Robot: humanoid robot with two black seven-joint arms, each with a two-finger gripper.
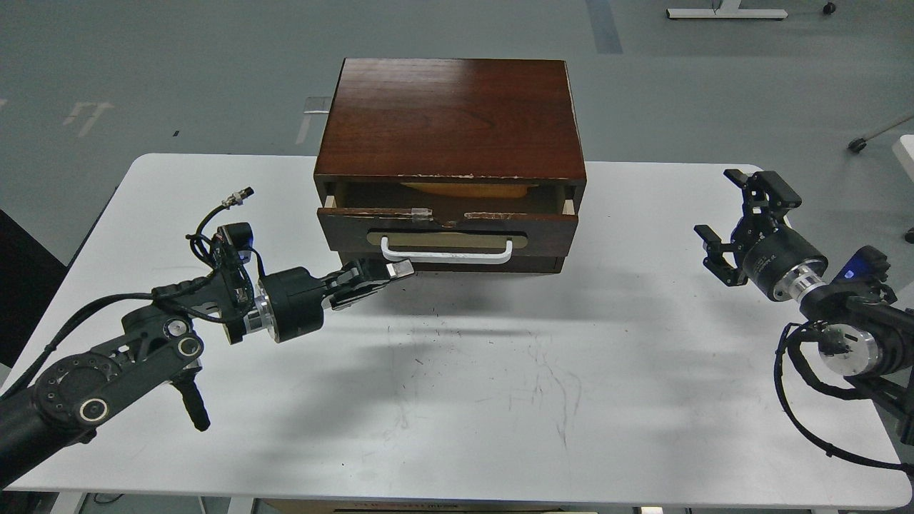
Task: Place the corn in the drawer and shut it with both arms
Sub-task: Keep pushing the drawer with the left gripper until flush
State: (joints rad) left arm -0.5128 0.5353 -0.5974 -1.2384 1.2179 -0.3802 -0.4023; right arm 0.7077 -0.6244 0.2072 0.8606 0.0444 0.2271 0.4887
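The drawer [550, 227] of the dark wood cabinet [450, 114] stands slightly open. A sliver of the yellow-orange corn [464, 190] shows inside it, mostly hidden under the cabinet top. The white bar handle [457, 255] runs across the drawer front. My left gripper [391, 272] is shut and empty, with its tip just below the left end of the handle and apart from it. My right gripper [730, 214] is open and empty above the table, well to the right of the cabinet.
The white table [500, 371] carries the cabinet at its far middle. A plain dark panel [528, 265] sits under the drawer. Grey floor lies behind, with a wheeled stand base [727, 13] at the far right.
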